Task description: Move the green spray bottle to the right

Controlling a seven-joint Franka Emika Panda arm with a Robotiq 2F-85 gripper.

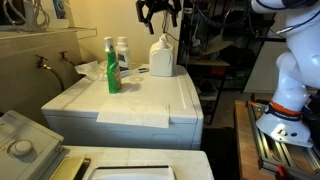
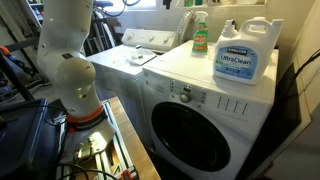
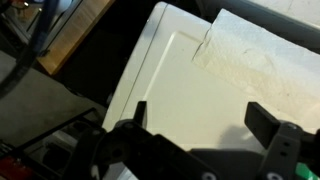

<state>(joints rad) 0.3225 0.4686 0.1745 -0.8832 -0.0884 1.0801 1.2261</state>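
Note:
The green spray bottle [image 1: 112, 68] stands upright on the white machine top [image 1: 150, 92], toward its left in this view, and also shows in an exterior view [image 2: 200, 33] at the back of the top. My gripper [image 1: 160, 14] hangs open and empty high above the white top, well apart from the green bottle. In the wrist view the open jaws [image 3: 200, 120] look down on the bare white top [image 3: 170, 80]; a bit of the green bottle shows at the bottom right corner of that view.
A smaller white bottle [image 1: 123, 52] stands just behind the green one. The white jug has a blue label [image 2: 245, 58]. A white sheet [image 1: 135, 112] lies on the front of the top, also in the wrist view [image 3: 262, 55]. Crumpled cloth [image 1: 90, 70] lies at the wall.

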